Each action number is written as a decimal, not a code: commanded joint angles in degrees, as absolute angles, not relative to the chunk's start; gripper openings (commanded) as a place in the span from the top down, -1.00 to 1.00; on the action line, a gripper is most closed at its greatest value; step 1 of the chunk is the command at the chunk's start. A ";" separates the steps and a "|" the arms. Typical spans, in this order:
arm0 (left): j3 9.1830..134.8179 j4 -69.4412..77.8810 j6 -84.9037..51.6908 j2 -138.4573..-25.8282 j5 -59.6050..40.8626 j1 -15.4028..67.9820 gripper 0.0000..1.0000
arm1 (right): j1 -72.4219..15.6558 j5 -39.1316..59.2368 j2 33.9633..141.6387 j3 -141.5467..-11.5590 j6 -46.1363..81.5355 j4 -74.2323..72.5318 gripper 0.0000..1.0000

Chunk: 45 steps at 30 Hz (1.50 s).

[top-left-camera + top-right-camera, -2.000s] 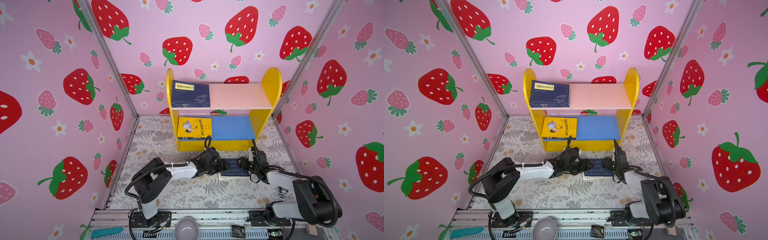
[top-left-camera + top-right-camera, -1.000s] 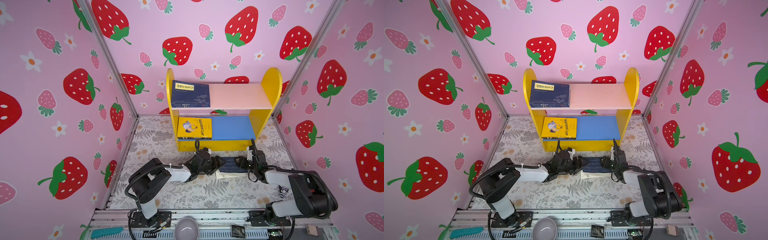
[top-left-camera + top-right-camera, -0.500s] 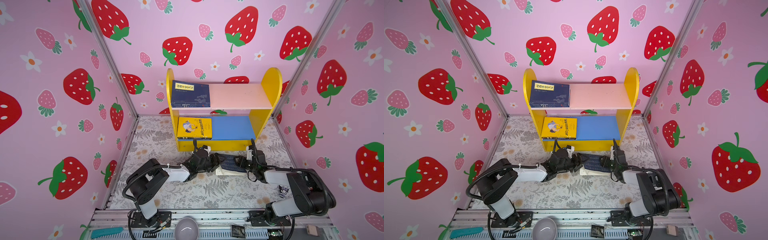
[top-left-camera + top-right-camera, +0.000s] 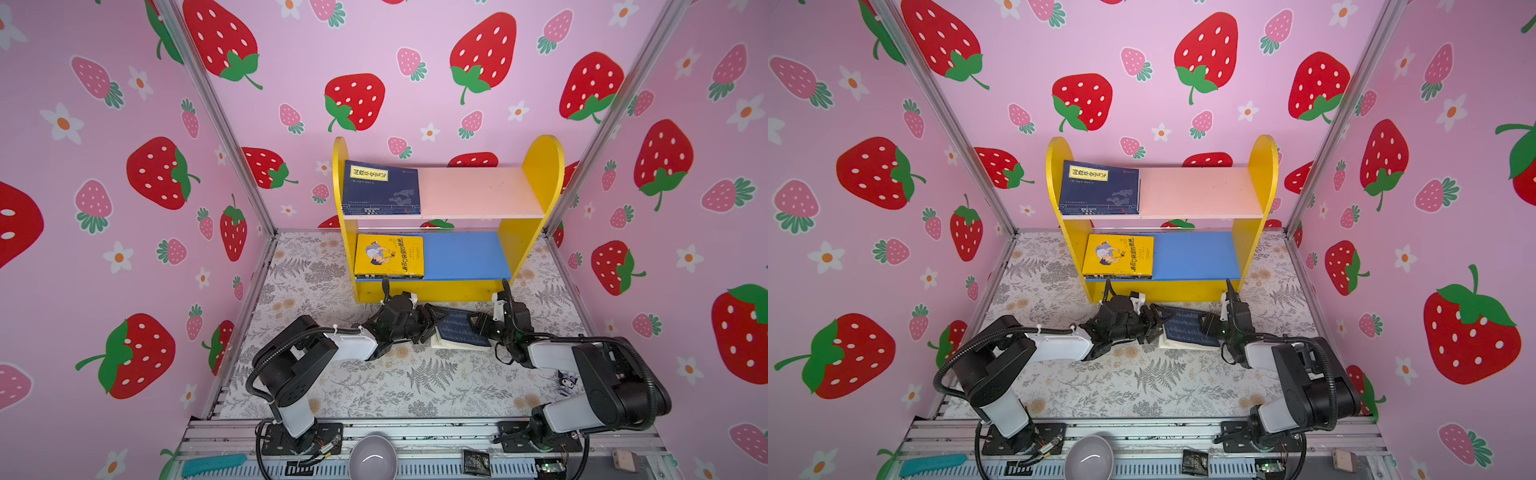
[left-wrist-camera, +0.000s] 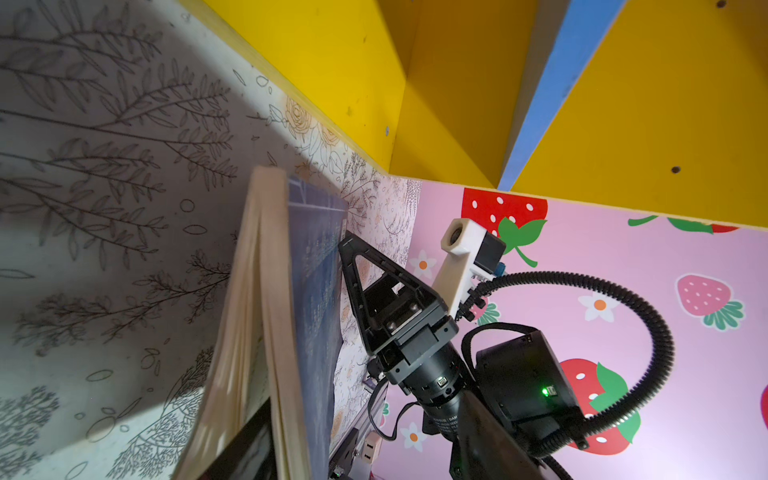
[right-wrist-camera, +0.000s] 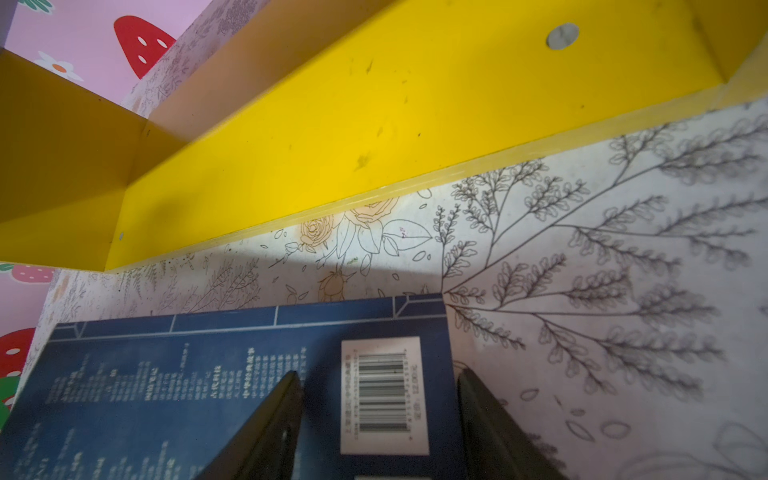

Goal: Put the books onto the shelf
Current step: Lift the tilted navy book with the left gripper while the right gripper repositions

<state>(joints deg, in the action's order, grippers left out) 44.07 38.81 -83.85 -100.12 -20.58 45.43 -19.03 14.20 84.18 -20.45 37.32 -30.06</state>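
Just in front of the yellow base of the shelf [image 4: 544,166], on the floral tabletop [image 4: 374,374], lies the navy book [image 4: 459,330] not yet shelved. Its back cover and barcode face up, and its long axis runs parallel to the shelf front, pointing from one arm to the other. Left fingers [image 5: 249,449] meet it end-on at the short page edge nearer that arm. They stand apart astride the raised edge, one slipped in among the fanned leaves, with no pinch yet made. Right fingers [image 6: 274,424] sit at the opposite end, likewise parted and holding nothing. One lies on the cover beside the barcode and the other just past the book's corner, so they appear to pin that end down. Both arms touch the book, but only the left is placed to take it by an edge. Beyond the book, a shelved navy book [image 4: 380,189] fills the left end of the pink upper board [image 4: 478,191]. A yellow book [image 4: 388,255] fills the left end of the blue lower board [image 4: 461,255]. The bare right halves of both boards are therefore the likely goal, probably reached by lifting the book up and away from the arm bases.
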 commanded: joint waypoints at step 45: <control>74.91 -32.88 -16.83 -66.58 -23.78 49.24 1.00 | -4.65 59.15 57.98 -27.39 44.82 -46.82 -0.99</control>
<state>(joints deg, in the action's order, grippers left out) 69.65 -23.05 -26.55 -70.59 -23.53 49.19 -5.13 47.57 60.40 -26.33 38.33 -30.06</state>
